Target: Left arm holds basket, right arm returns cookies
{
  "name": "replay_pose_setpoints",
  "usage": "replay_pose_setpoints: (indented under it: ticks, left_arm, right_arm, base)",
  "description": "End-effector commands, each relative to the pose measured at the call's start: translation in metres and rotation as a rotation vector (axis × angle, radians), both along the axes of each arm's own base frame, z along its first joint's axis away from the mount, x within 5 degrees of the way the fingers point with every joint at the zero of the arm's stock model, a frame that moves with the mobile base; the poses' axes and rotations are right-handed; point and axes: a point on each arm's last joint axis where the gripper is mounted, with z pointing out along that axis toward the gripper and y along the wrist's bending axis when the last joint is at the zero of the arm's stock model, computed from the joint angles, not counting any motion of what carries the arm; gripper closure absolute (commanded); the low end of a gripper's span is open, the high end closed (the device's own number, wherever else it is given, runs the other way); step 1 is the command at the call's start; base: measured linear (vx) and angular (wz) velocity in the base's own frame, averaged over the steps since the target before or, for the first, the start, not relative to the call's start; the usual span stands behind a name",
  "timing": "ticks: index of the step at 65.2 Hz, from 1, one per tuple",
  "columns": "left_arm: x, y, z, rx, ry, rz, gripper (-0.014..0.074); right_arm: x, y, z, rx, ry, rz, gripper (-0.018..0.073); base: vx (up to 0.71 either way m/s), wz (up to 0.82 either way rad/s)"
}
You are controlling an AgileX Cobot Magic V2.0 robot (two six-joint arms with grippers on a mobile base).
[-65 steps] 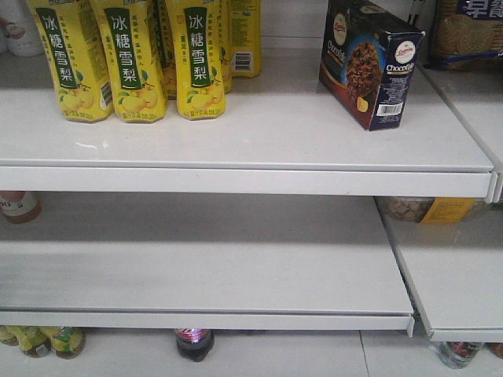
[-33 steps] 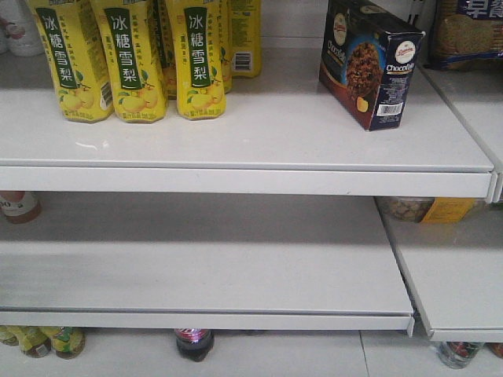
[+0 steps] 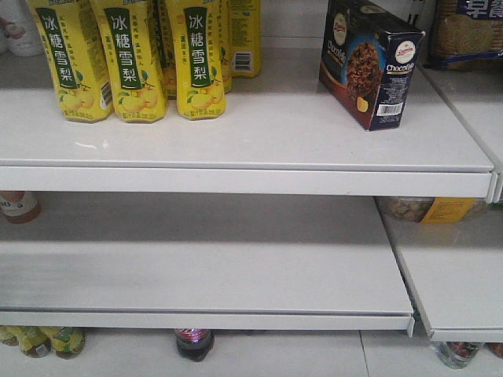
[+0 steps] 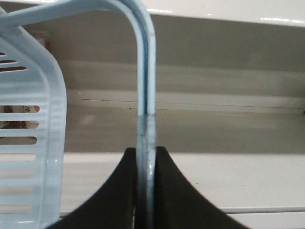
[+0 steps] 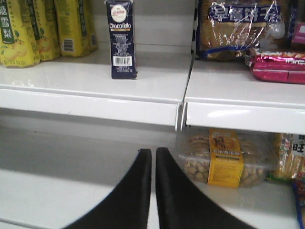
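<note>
My left jaws pinch the basket handle; my right jaws are closed on nothing.

The cookies (image 3: 369,67), a tall dark cardboard box, stand upright on the smooth white shelf (image 3: 259,145) at the upper right of the front view, well apart from the shiny yellow bottles (image 3: 130,59). My left gripper (image 4: 146,191) squeezes the thin, curved handle of the light blue plastic basket (image 4: 28,143) with slotted sides. My right gripper (image 5: 153,191) has black wedge tips pressed together below the box.

Cookies (image 3: 369,67) upright on shelf (image 3: 259,129), right of bottles (image 3: 134,59).
</note>
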Motion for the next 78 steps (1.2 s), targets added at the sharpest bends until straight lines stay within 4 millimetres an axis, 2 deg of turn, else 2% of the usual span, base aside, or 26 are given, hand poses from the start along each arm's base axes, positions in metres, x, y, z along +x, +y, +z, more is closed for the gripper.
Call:
replay_pose_setpoints:
  ticks: [1, 12, 23, 36, 53, 78]
  left_arm:
    - [-0.002, 0.001, 0.021, 0.017, -0.158, 0.004, 0.0596]
    - [-0.002, 0.001, 0.021, 0.017, -0.158, 0.004, 0.0596]
    - [-0.002, 0.001, 0.021, 0.017, -0.158, 0.004, 0.0596]
    - [-0.002, 0.001, 0.021, 0.017, -0.158, 0.004, 0.0596]
    - [-0.002, 0.001, 0.021, 0.017, -0.158, 0.004, 0.0596]
    - [-0.002, 0.001, 0.021, 0.017, -0.159, 0.004, 0.0596]
  right_arm:
    - [0.0, 0.0, 0.017, -0.007, -0.137, -0.037, 0.0568]
    - [0.007, 0.003, 0.011, -0.017, -0.191, -0.164, 0.0568]
    - [0.022, 0.004, -0.012, 0.001, -0.205, -0.26, 0.0568]
    - [0.039, 0.004, -0.047, 0.01, -0.221, -0.277, 0.0568]
    - [0.054, 0.005, -0.108, 0.119, -0.252, -0.242, 0.0565]
    - [0.051, 0.005, -0.121, 0.075, -0.117, -0.259, 0.0565]
  base:
    - [0.0, 0.0]
    - [0.0, 0.0]
    - [0.0, 0.0]
    - [0.0, 0.0]
    - [0.0, 0.0]
    - [0.0, 0.0]
